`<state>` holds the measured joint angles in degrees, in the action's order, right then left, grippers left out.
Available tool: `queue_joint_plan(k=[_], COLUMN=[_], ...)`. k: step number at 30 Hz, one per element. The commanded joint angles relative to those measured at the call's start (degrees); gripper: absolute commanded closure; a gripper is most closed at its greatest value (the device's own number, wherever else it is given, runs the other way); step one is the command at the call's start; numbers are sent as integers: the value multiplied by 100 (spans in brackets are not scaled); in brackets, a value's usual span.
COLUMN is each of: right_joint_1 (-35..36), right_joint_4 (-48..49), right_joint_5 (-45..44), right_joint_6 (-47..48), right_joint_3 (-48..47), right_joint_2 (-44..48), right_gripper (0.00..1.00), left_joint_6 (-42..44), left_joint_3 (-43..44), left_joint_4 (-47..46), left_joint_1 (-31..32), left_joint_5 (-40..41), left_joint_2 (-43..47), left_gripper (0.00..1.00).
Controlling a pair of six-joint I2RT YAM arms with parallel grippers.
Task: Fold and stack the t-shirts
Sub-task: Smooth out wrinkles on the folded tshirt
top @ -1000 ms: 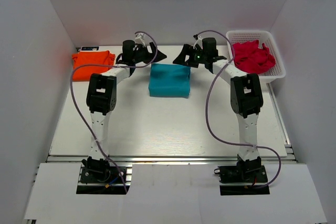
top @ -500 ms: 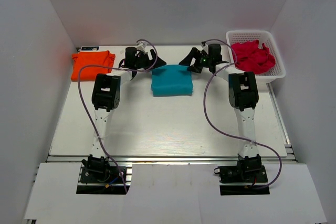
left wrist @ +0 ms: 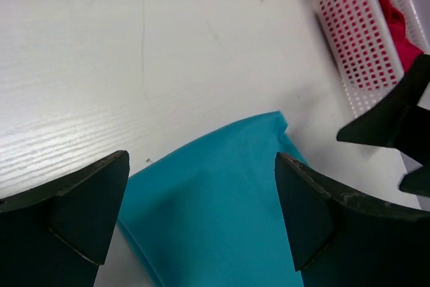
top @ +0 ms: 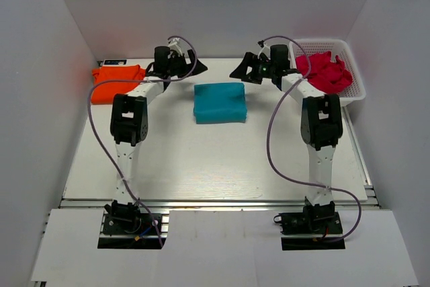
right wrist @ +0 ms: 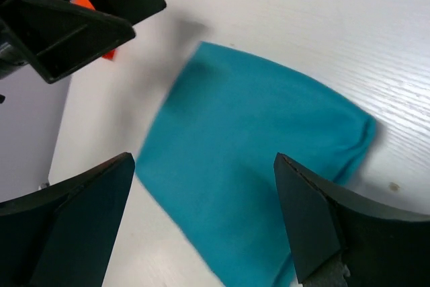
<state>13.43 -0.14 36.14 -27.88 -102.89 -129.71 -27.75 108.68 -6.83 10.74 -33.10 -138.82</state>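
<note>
White table: folded teal t-shirt lies between left pincer and right pincer; both wide open, empty.

left gripper: jaws wide, empty | right gripper: jaws wide, empty | arms outstretched

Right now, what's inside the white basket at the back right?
A crumpled heap of pink-red cloth fills the white basket. How many pieces it is cannot be seen, and anything beneath it is covered.
</note>
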Motion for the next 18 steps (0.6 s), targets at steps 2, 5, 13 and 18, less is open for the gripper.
queue_joint_plan(k=[2,5,13,18], right_joint_1=[186,317,432,327], right_joint_4=[373,785,2062,2397], right_joint_5=[-28,112,851,605], right_joint_6=[275,91,-894,-1150], right_joint_3=[804,1751,3064,3284], right_joint_2=[1149,1562,1538,975], right_gripper=[10,10,10,10], left_joint_6=[542,542,-186,-547], left_joint_3=[-557,-1479,-3484,-3538], left_joint_4=[525,429,-871,-1040], left_joint_1=[235,367,648,648], left_joint_5=[375,147,-1327,-1847], left_joint_2=[1444,1972,2211,1517], left_gripper=[0,0,0,0])
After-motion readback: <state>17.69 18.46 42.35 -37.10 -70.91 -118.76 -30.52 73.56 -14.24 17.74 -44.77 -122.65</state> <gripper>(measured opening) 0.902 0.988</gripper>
